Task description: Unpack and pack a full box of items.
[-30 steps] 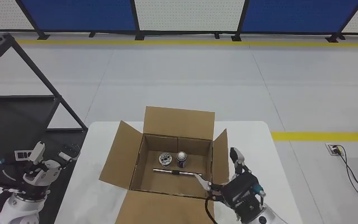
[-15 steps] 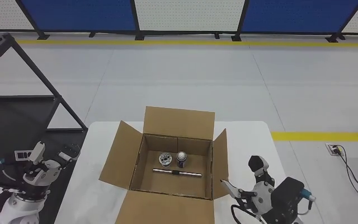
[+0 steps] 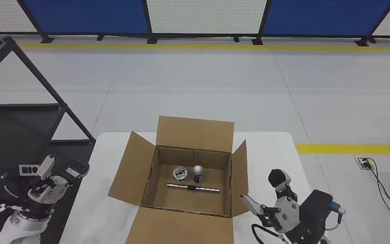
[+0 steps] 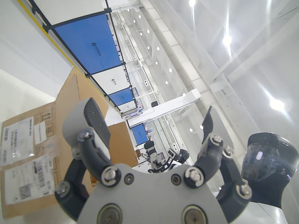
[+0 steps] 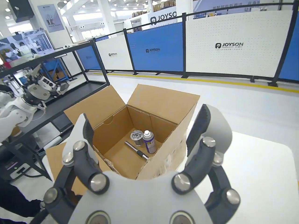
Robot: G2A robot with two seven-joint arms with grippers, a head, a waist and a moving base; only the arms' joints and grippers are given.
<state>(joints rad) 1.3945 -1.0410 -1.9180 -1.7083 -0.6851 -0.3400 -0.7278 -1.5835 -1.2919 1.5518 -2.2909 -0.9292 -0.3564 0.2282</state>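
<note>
An open cardboard box [image 3: 195, 132] stands in the middle of the white table [image 3: 274, 152], all flaps spread. On its floor lie a round metal part [image 3: 180, 172], a spray can [image 3: 198, 172] standing upright, and a slim metal rod [image 3: 192, 188] in front of them. The right wrist view looks into the box [image 5: 163, 103] at the can [image 5: 149, 141], the part [image 5: 137, 137] and the rod [image 5: 136, 150]. My right gripper [image 3: 262, 190] hovers open and empty just right of the box. My left gripper [image 3: 61, 166] is open and empty off the table's left side, pointing upward beside the box wall [image 4: 28, 141].
A black metal rack [image 3: 30, 122] stands to the left of the table, close to the left arm [image 5: 35, 89]. Blue and white fence panels [image 3: 201, 15] line the far side of the floor. Bare tabletop lies right of and behind the box.
My right gripper has pulled back from the box's front right corner to the table right of the box, empty. The rod, can and part have not moved. The left gripper shifted slightly.
</note>
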